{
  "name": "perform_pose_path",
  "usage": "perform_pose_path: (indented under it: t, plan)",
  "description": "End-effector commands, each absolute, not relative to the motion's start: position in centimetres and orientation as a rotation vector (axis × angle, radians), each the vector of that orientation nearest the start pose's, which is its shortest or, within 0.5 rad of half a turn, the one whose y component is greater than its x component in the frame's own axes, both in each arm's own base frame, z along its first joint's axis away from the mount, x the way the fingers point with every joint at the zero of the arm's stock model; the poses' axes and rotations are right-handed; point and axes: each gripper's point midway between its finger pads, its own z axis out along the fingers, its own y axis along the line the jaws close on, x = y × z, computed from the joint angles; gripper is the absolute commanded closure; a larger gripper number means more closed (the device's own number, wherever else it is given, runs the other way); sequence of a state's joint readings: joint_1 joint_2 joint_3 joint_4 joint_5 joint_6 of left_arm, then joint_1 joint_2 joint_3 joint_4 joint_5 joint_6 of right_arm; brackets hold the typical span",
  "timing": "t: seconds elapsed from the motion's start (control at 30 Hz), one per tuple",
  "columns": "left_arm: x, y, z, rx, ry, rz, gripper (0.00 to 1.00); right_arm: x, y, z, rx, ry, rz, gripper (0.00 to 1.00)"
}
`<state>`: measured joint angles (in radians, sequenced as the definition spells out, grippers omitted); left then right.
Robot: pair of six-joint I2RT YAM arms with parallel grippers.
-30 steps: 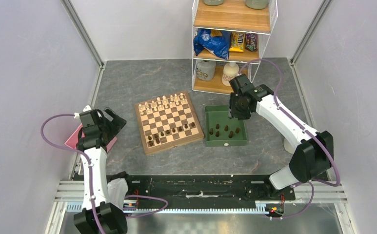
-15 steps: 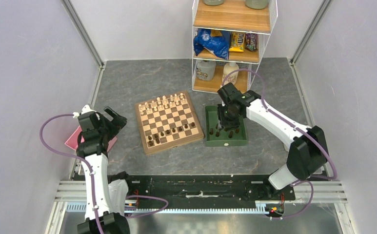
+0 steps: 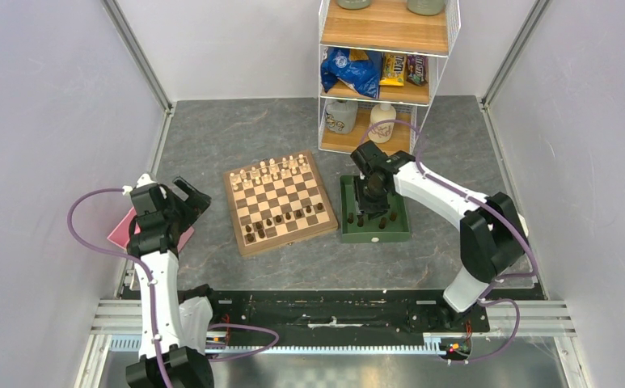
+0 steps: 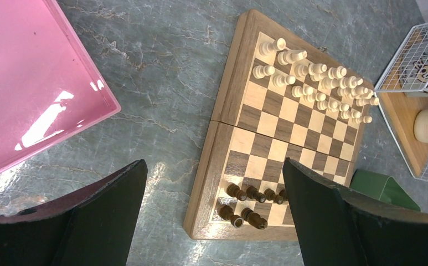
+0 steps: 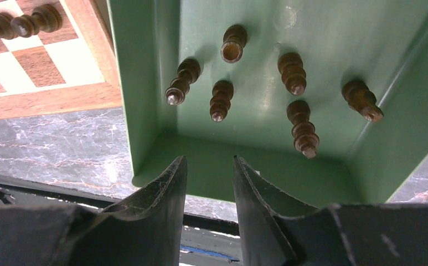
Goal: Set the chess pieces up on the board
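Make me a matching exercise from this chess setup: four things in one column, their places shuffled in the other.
Things:
1. cream chessmen
2. green tray
3. pink tray
4. right hand

Places:
A. left of the board, at the table's edge
B. right of the board, close beside it
C. on the board's two far rows
D. over the green tray, jaws a little apart, holding nothing

Pairs: 1-C, 2-B, 3-A, 4-D
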<state>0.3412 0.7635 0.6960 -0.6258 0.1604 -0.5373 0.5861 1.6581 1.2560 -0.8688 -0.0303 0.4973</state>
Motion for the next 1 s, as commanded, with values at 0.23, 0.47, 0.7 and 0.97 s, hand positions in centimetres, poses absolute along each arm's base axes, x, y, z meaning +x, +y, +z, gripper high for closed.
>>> perform_pose_path:
  t: [0.23, 0.47, 0.7, 0.97]
  plan:
    - [24.8, 3.8, 15.6, -0.862, 2.097, -0.275, 0.01, 27.2, 20.9, 6.4, -0.149, 2.899, 0.235, 0.58]
    - [24.9, 3.7, 15.3, -0.868, 2.111, -0.283, 0.01, 27.4, 20.8, 5.4, -0.151, 2.9, 0.227, 0.6]
    - [24.9, 3.7, 15.2, -0.868, 2.112, -0.281, 0.01, 27.7, 20.8, 4.7, -0.159, 2.904, 0.205, 0.62]
    - [24.9, 3.7, 15.2, -0.87, 2.115, -0.282, 0.01, 28.3, 20.2, 4.3, -0.165, 2.888, 0.146, 0.64]
